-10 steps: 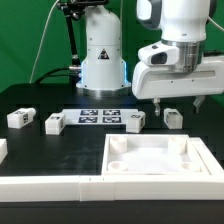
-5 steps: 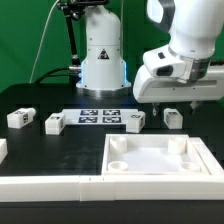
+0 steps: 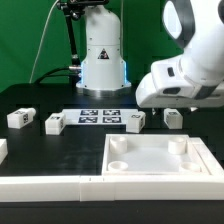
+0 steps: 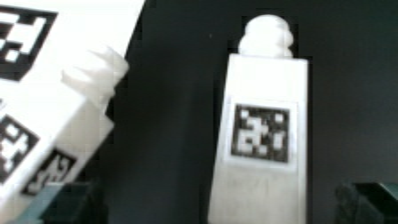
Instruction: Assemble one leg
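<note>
Several legs lie on the black table: two at the exterior view's left point(image 3: 20, 117) point(image 3: 54, 123), one by the marker board point(image 3: 134, 121) and one at the right point(image 3: 173, 118). My gripper point(image 3: 182, 98) hangs tilted just above the right leg, its fingers mostly hidden by the hand. In the wrist view a leg point(image 4: 263, 130) with a square tag and a threaded peg lies between my open fingertips point(image 4: 61, 202). A second leg point(image 4: 63, 110) lies beside it. My gripper point(image 4: 217, 205) is open and holds nothing.
The large white square piece point(image 3: 120, 172) with corner holes lies at the front right. Long white rails point(image 3: 40, 185) run along the front edge. The marker board point(image 3: 100, 116) lies mid-table before the robot base point(image 3: 102, 55).
The arm has tilted the hand, which stays at about the same height and place over the right leg. The parts have not moved.
</note>
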Available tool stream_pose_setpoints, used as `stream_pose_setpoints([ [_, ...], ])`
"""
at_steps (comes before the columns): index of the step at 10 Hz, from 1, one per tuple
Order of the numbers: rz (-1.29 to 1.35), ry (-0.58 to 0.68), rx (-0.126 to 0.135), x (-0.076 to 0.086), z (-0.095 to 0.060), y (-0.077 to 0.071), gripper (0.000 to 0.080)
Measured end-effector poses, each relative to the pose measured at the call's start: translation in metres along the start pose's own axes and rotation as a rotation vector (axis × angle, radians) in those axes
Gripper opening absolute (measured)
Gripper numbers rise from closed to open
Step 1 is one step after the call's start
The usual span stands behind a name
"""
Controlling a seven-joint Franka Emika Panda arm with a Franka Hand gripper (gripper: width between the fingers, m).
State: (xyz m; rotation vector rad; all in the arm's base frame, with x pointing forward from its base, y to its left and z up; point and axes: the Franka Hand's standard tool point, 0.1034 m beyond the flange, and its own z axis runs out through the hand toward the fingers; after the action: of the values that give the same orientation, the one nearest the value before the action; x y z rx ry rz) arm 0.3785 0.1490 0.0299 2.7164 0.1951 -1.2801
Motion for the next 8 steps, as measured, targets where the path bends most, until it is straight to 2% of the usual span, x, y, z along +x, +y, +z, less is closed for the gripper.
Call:
stream_pose_setpoints([
  [1,0.004,-0.118,-0.003,0.0,0.003,-0.001,0.0649],
  [2,0.01,-0.141,0.006,0.008,0.005,-0.003,0.0649],
  [8,0.011,-0.124,0.011,0.013,0.021,-0.006,0.0649],
])
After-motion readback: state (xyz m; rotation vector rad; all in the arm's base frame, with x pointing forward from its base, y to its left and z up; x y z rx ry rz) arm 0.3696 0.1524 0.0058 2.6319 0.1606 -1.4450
